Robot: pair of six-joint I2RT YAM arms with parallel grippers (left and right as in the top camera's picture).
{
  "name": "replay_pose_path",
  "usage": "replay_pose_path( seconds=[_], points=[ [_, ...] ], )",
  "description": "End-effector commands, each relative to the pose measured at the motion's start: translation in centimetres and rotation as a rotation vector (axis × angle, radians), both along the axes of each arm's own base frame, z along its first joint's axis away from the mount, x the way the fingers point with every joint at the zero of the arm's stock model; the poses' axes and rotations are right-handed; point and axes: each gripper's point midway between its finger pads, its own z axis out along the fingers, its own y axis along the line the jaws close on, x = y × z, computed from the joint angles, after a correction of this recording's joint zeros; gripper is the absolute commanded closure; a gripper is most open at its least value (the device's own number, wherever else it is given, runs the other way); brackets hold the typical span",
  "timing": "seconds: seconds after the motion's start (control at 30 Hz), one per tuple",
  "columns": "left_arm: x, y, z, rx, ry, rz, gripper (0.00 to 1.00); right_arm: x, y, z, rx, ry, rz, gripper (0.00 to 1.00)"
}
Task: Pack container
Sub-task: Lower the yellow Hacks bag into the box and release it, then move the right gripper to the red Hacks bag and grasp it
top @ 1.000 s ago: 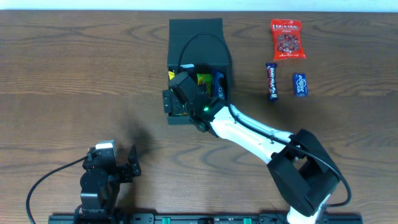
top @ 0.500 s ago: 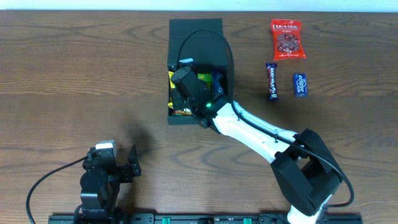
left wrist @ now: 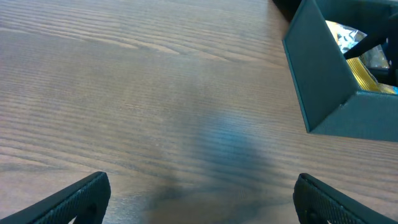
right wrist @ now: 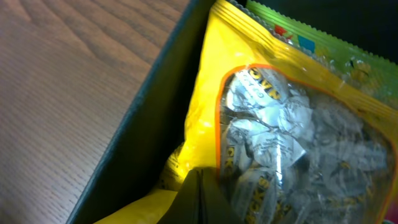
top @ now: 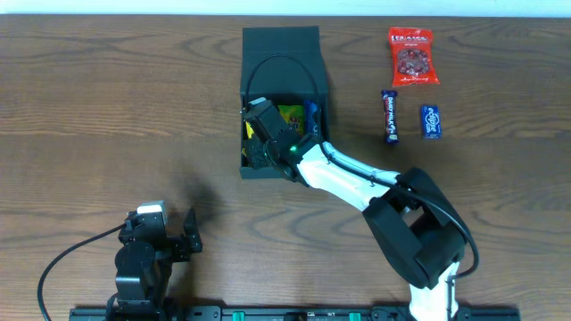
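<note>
The right gripper (right wrist: pixel 199 200) sits inside the container (left wrist: pixel 323 81), at its near left corner. Only a dark tip shows against a yellow bag (right wrist: pixel 273 143) of foil sweets, so I cannot tell whether it is pinching or spread. Just beyond the bag lies a green packet (right wrist: pixel 311 43). The container's long axis runs left to right, mouth upward, lid (top: pixel 281 43) open at the far end. The left gripper (left wrist: pixel 199 202) is spread wide, with the container ahead to its right.

One container (top: pixel 281 45) with three packets inside: yellow bag (right wrist: pixel 273 155), green packet (top: pixel 292 114), blue packet (top: pixel 311 113). Outside: one red bag (top: pixel 411 56), one dark bar (top: pixel 389 116), one blue bar (top: pixel 431 121).
</note>
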Motion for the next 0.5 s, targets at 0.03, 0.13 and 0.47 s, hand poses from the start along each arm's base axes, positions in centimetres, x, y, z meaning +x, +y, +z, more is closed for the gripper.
replay_pose_path(
  seconds=[0.03, 0.13, 0.47],
  points=[
    [0.0, 0.1, -0.2, -0.008, -0.001, 0.012, 0.05, 2.1, -0.8, 5.1, 0.063, -0.095, 0.009, 0.99],
    [0.0, 0.1, -0.2, -0.008, -0.001, 0.012, 0.05, 3.9, -2.8, 9.8, 0.116, -0.179, -0.048, 0.99],
    [0.0, 0.1, -0.2, -0.008, -0.001, 0.012, 0.05, 12.5, -21.8, 14.0, -0.013, -0.345, -0.5, 0.96]
  ],
)
